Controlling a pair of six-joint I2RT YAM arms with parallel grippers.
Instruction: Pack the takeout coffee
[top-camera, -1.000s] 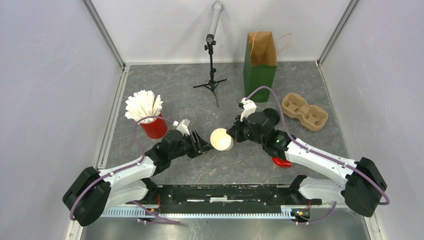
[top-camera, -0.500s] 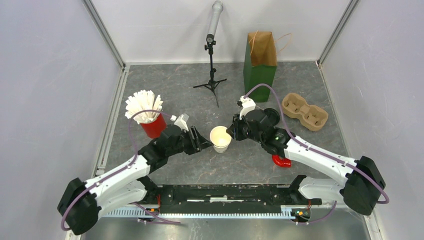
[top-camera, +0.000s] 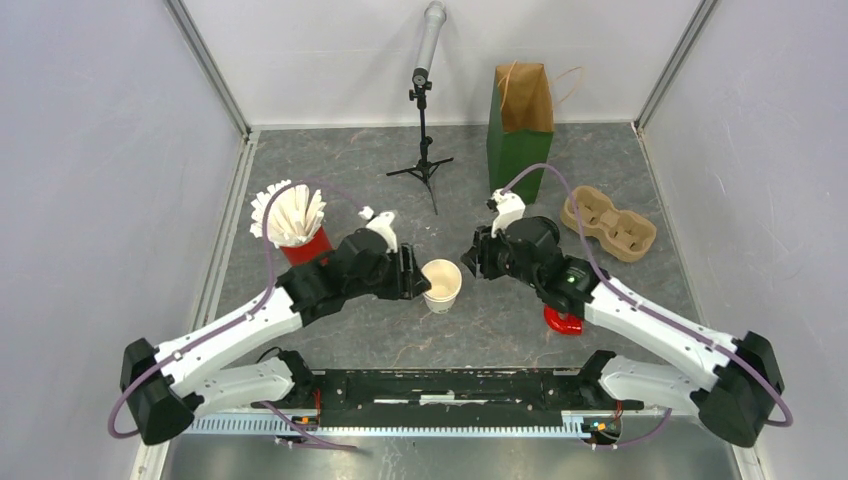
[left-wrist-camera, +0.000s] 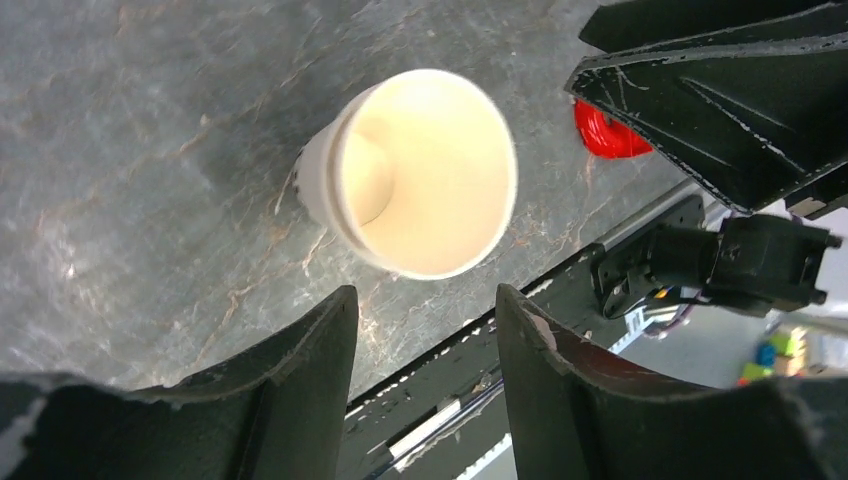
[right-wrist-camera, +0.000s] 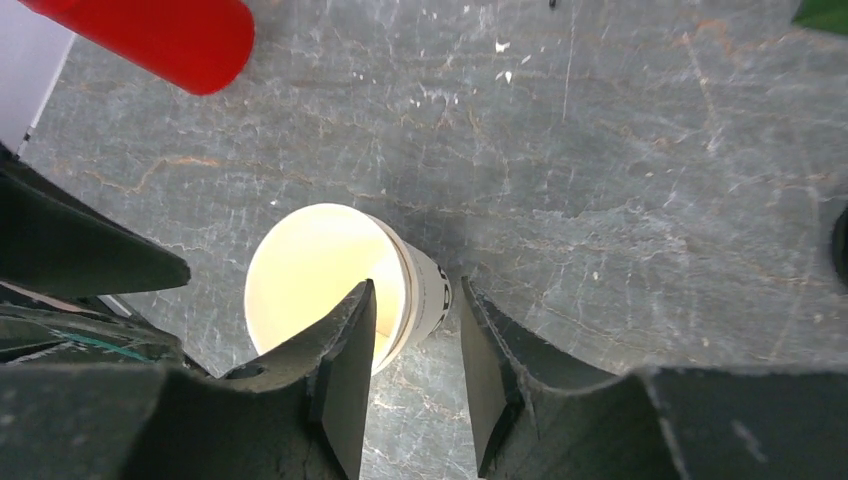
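The takeout coffee is a cream paper cup (top-camera: 441, 284) standing upright on the grey table with its top open and its inside empty (left-wrist-camera: 420, 190). My right gripper (top-camera: 470, 262) is open just to the cup's right. In the right wrist view, the cup's (right-wrist-camera: 330, 275) near wall shows between that gripper's (right-wrist-camera: 415, 292) parted fingers, and I cannot tell whether they touch it. Close on the cup's left is my left gripper (top-camera: 415, 275), open with nothing between its fingers (left-wrist-camera: 427, 300). The cup lies just beyond its tips.
A red cup (top-camera: 305, 245) of white sticks stands behind the left arm. A tall green paper bag (top-camera: 520, 120) stands open at the back, with a brown cardboard carrier (top-camera: 610, 222) to its right. A small tripod (top-camera: 425, 150) is at back centre. A red object (top-camera: 562, 322) lies under the right arm.
My right gripper has opened and let go of the cup, which went from tilted in its grip to standing on the table. My left gripper has moved up beside the cup.
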